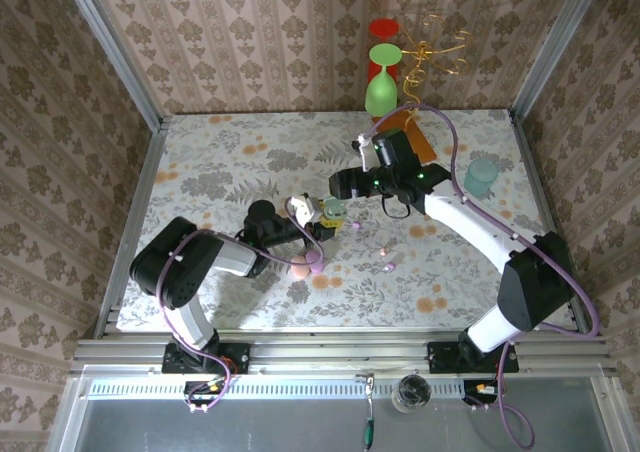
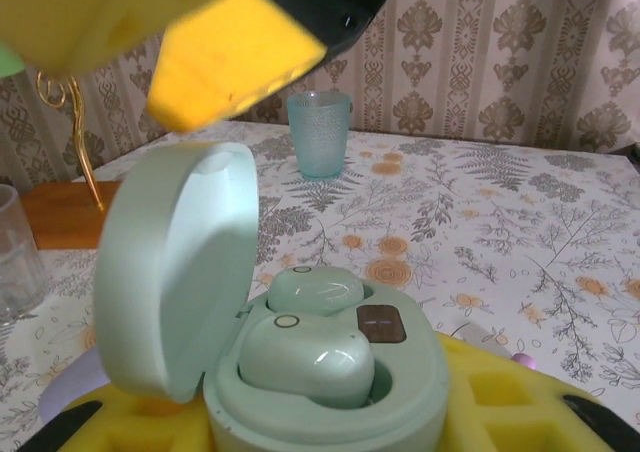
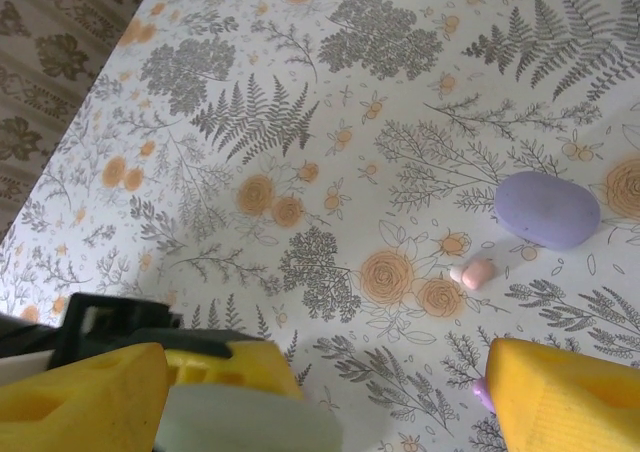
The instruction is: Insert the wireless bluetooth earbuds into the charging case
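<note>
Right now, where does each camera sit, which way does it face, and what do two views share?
Top: above and behind the bases, looking down on the table; the left arm and right arm show.
Left wrist: low, facing the far wall over the open green case; its own yellow pads at the bottom.
Right wrist: looking down at a purple case and a pink earbud; its own yellow fingers at the bottom.
Shared: top and left wrist both see the blue-green cup.

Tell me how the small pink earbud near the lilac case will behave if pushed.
The pink earbud looks smooth and rounded, so it would probably slip or roll. It is tiny beside the lilac case, so likely light and easily flicked away.
</note>
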Tool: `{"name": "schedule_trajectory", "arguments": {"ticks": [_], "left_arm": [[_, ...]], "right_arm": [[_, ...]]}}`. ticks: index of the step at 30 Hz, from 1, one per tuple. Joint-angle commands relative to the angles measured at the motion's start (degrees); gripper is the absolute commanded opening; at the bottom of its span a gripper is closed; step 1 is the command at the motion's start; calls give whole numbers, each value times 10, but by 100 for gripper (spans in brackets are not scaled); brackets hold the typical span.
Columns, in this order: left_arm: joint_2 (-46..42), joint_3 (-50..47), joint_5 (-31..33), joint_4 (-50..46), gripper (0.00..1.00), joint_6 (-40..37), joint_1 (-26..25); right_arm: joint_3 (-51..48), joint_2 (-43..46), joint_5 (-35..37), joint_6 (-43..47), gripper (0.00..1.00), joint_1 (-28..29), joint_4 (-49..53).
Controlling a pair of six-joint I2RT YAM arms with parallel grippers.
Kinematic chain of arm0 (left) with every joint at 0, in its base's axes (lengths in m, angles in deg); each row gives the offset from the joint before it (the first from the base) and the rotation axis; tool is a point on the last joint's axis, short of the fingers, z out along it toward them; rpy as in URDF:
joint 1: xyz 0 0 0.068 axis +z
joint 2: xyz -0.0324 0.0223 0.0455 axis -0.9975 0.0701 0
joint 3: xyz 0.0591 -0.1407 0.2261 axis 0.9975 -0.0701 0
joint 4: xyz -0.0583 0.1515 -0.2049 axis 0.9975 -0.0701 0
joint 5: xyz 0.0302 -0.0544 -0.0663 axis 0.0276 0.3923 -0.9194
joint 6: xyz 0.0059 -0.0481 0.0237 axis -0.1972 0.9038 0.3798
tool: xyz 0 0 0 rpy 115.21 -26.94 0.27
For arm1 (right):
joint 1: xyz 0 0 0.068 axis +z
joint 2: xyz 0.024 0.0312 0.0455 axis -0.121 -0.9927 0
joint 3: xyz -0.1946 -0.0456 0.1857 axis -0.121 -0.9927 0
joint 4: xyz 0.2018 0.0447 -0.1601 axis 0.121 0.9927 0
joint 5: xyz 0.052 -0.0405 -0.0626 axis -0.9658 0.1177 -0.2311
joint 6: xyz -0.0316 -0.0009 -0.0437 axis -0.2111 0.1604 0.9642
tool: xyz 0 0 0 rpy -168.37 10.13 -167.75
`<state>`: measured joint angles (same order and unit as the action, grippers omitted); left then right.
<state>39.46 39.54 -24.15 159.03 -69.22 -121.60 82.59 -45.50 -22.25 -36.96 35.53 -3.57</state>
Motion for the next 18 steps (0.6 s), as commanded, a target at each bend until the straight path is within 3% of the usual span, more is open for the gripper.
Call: {"name": "schedule_trajectory", "arguments": {"ticks": [1,11,18], "left_arm": [[-28,-8,3,27,22,-6,-6],[-42,-4,45,30,22,6,-14],[-55,11,41,30,22,18,-18]], "right_arm": [[16,-17,-2,-9,84,-5,28],[-62,61,-63,-34,83,-13,-13],[-116,97,-212,-159,81,-73,-85]]}}
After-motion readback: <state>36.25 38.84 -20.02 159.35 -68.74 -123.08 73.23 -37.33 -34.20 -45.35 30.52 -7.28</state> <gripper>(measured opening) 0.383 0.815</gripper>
